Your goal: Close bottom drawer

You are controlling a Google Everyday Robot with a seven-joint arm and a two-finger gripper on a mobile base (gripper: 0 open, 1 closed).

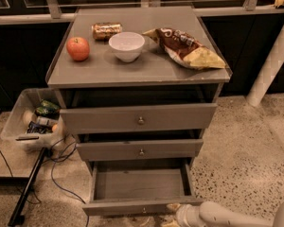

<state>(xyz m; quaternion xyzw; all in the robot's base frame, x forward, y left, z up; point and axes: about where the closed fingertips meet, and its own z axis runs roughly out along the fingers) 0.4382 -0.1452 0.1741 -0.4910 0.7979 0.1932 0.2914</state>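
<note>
Bottom drawer (142, 206) pulled out, gripper (172, 215) at its front right end.
The gripper sits on the floor side of the drawer's front panel, just beside its right end; it is open. The drawer's shallow box lies up and to the left of it, under the middle drawer (140, 150). Well above it, the cabinet top (104, 72) holds an apple (78, 48), bowl (126, 46) and chip bag (187, 48).

DIM WORKSPACE: A grey cabinet (146, 70) with 3 drawers stands on a speckled terrazzo floor (246, 145) before dark panels (19, 51) topped by a pale rail (23, 19). A white post (273, 60) leans at right. A clear plastic bin (14, 115) and cables (53, 174) sit at left in warm, low light.
</note>
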